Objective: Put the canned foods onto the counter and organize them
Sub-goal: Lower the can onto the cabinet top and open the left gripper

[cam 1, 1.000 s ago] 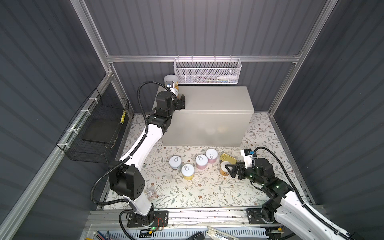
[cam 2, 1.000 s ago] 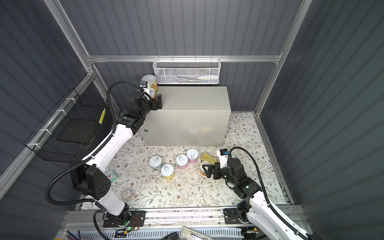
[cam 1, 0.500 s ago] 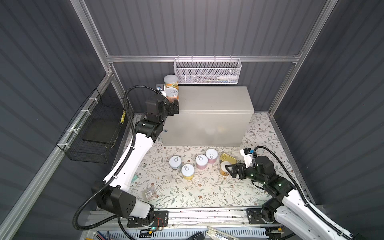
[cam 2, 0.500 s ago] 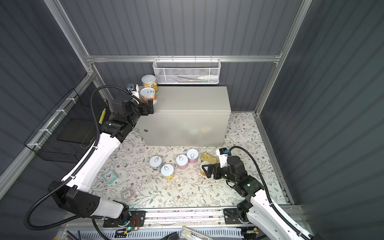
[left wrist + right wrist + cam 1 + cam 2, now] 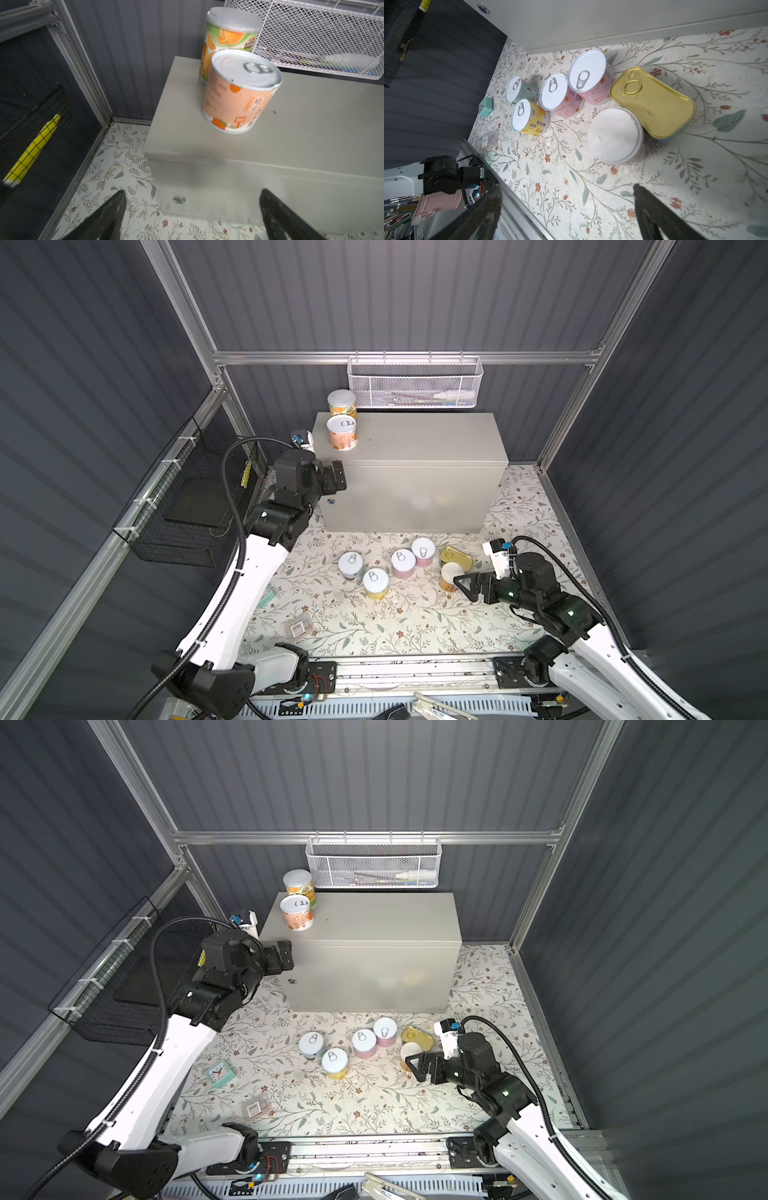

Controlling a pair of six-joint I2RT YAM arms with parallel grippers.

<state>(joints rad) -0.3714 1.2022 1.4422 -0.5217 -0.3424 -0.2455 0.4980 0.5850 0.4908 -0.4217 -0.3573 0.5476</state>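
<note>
So far two cans (image 5: 342,433) stand on the tabletop (image 5: 415,443) (left rear corner). Five cans (image 5: 376,583) and the gold tin (image 5: 456,559) sit on the mat (image 5: 415,626). The left end effector (image 5: 337,479) and right end effector (image 5: 461,587) gape, empty.

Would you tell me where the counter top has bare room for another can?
The counter top is bare from the peach can rightward to its far end. Crowded only at the left end, where that can and the green-labelled can stand.
</note>
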